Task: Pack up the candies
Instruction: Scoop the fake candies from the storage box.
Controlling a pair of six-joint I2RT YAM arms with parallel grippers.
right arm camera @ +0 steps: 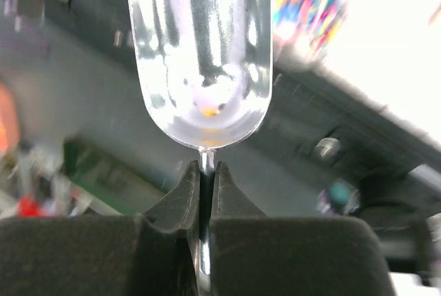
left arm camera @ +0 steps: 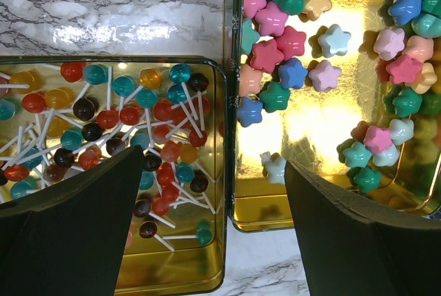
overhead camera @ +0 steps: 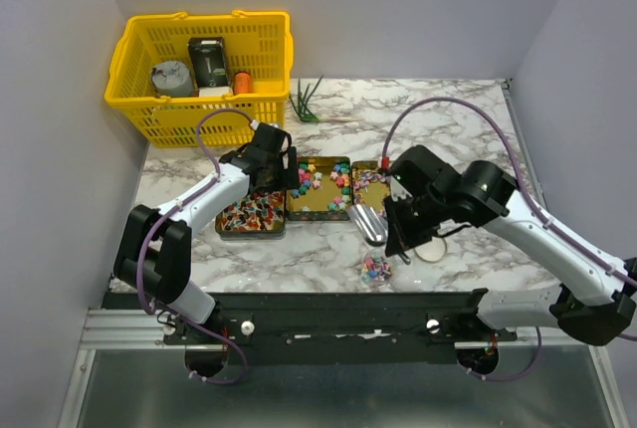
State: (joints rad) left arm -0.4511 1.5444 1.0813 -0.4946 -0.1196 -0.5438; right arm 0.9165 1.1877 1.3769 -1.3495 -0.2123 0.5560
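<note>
Top, left-wrist and right-wrist views of the marble bench (overhead camera: 299, 259). The left claw (left arm camera: 213, 227) hung with its jaws spread wide, one dark finger (left arm camera: 69, 234) over the left tin (left arm camera: 172, 268) and the other over the middle tin (left arm camera: 236, 103); it held nothing. The left tin contained round lollipops (left arm camera: 124, 124) on white sticks. The candies (left arm camera: 275, 55), star-shaped and pink, blue, green and cream, lay loose in the middle tin, with a different kind of candy in the right tin (overhead camera: 355, 194) beside it. A small separate heap of candies (overhead camera: 375, 269) sat near the front edge of the bench, apart from the tins. The right claw (right arm camera: 207, 179) was pinched tightly on the thin handle of a shiny scoop (right arm camera: 203, 55), which in the top view lay just in front of the middle and right tins. A round lid (overhead camera: 430, 249) rested on the bench to the right of the heap. A yellow basket (overhead camera: 129, 60) stood at the far left corner.
</note>
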